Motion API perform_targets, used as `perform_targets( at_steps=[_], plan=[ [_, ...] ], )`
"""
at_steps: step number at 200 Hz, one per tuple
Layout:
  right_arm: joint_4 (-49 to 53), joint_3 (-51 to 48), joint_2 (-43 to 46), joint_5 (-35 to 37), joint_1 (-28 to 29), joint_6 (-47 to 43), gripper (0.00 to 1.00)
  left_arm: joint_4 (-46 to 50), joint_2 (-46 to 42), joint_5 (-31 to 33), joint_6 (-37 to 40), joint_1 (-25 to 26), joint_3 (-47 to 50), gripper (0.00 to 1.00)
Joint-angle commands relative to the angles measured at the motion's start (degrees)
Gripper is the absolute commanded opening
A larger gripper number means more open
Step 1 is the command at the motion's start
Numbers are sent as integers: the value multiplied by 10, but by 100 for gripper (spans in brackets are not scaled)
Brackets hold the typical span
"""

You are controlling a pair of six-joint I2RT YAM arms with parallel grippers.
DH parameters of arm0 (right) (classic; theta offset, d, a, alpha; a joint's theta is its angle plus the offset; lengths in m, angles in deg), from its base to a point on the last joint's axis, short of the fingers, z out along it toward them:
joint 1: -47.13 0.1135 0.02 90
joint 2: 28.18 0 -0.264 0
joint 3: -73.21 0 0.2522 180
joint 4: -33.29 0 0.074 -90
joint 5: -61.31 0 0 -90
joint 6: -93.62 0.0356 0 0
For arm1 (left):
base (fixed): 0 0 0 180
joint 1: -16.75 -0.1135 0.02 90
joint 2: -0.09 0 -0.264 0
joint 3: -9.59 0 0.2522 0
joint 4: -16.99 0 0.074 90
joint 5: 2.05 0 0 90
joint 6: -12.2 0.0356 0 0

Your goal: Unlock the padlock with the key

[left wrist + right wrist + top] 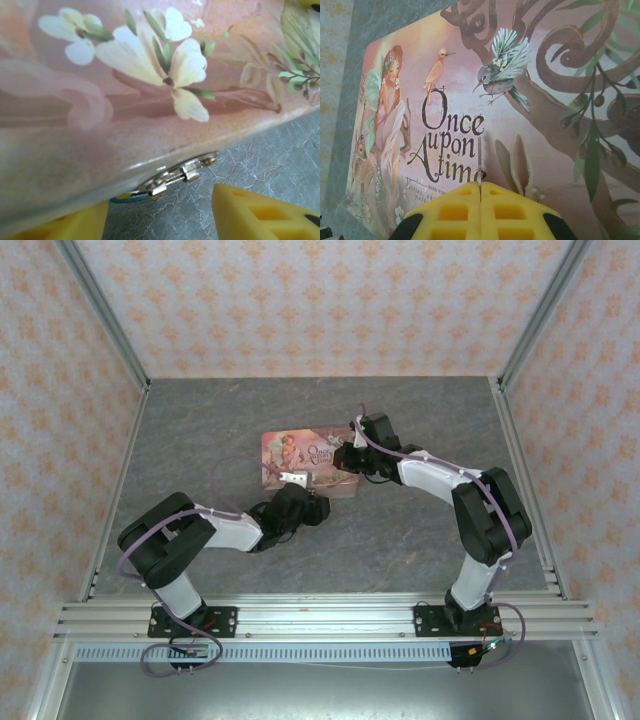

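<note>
Yellow fingertips of the right pincer sit closest to the wrist lens, pressed flush with no gap. They pinch a thin pale metal blade that I take for the key, seen edge-on and pointing out over the lid of the pink tin. Lid lettering reads "Once upon A time". A smaller line beneath it is cut off by the fingers and I can't read it. Lid art: red-haired fairy, two birds, curling branches.

Left pincer stands wide apart at the tin's near side wall, one finger on either side of a small metal clasp. Whether either finger touches the wall I cannot tell.

Padlock: from above, I can't make it out. In the left wrist view, a blue-teal sliver shows just beside the clasp. Tin lies flat on the grey counter.
</note>
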Motion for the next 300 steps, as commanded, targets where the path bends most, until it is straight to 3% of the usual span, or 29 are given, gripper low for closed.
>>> perform_targets(
  at_steps=[1,85,210,257,300],
  plan=[
    [46,-2,-26,18,6,-7,0,-8,-14,30,13,1,-22,55],
    [39,-5,-26,15,11,-1,0,37,2,85,-21,1,-41,46],
    [20,-7,-11,5,14,12,0,76,7,87,-39,1,-69,26],
    [4,-17,58,22,11,-17,0,126,-42,70,-66,1,-74,26],
    [7,-85,163,52,6,-88,0,201,-81,38,-106,-2,-101,26]
  ],
)
